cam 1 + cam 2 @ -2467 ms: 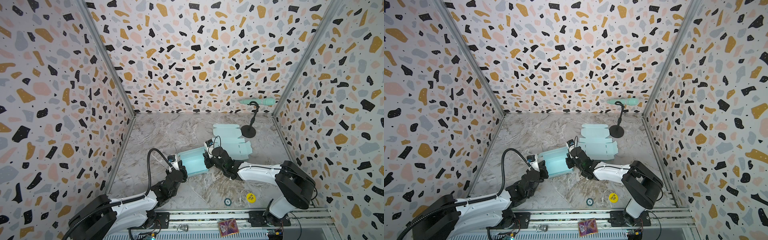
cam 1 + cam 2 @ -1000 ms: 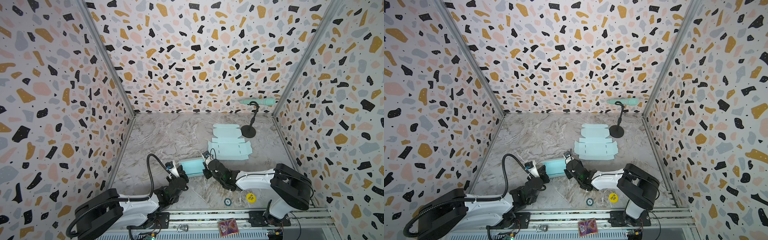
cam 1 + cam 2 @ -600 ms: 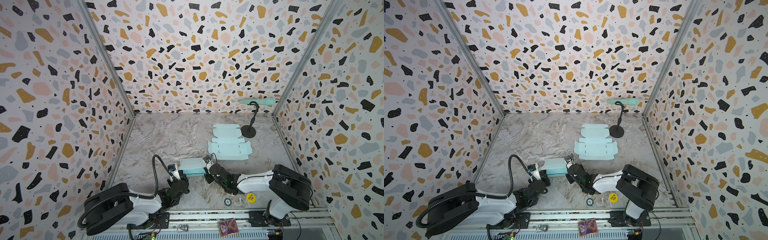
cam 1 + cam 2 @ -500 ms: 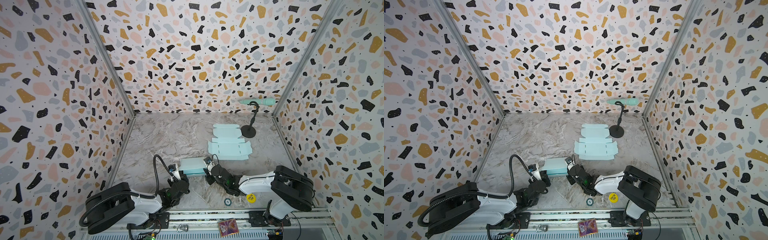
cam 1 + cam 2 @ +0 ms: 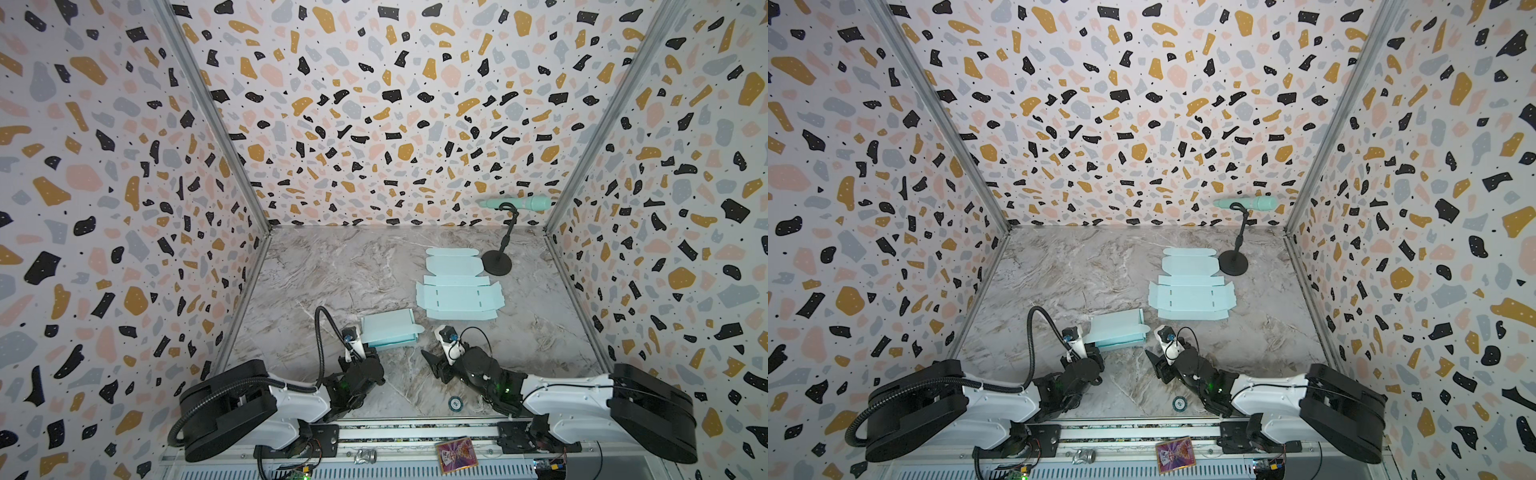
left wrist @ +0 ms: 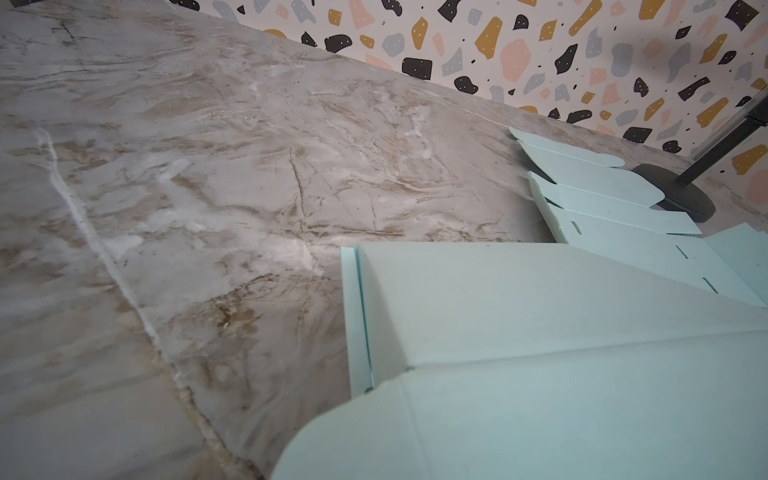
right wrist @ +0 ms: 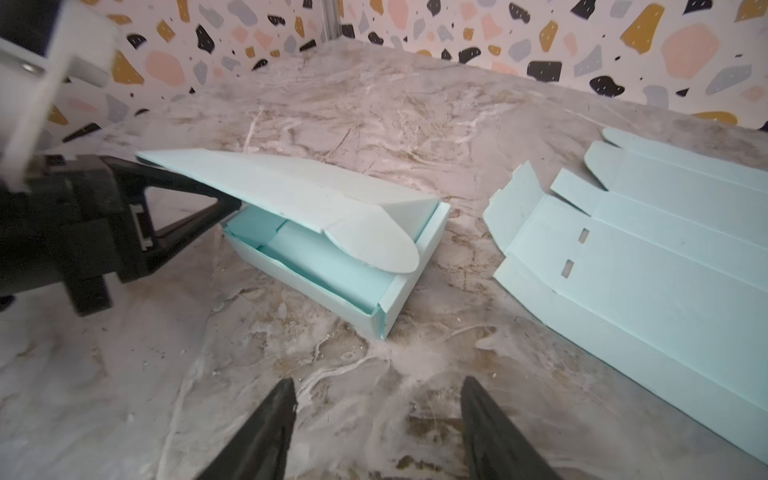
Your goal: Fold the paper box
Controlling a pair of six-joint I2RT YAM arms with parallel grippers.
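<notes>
Paper box (image 5: 388, 330), pale mint, sits near the front of the marble table (image 5: 332, 270), slightly left of centre in both top views. Its tray is already formed, with walls standing and the floor panels folded inside. The lid is not shut: it slopes up from the rear hinge, leaving an open wedge at the front, and a rounded ear (image 7: 374, 241) hangs loose at its corner.

The left gripper (image 7: 216, 203) reaches in from the box's left end. Its jaws are pressed together under the lid at the tray's left end, which seems to be why the lid stays lifted rather than dropping onto the tray. Holding it there probably keeps the opening clear so the ear can be tucked inside the wall.

The right gripper (image 7: 378, 380) rests low over bare table just in front of the box's right end, apart from it. Its two black fingers are spread fairly wide and hold nothing. It looks set to guide the ear or press the lid down.

Behind the box lies one unfolded flat blank (image 5: 459, 299), spare stock, beside a small black stand (image 5: 496, 264).
</notes>
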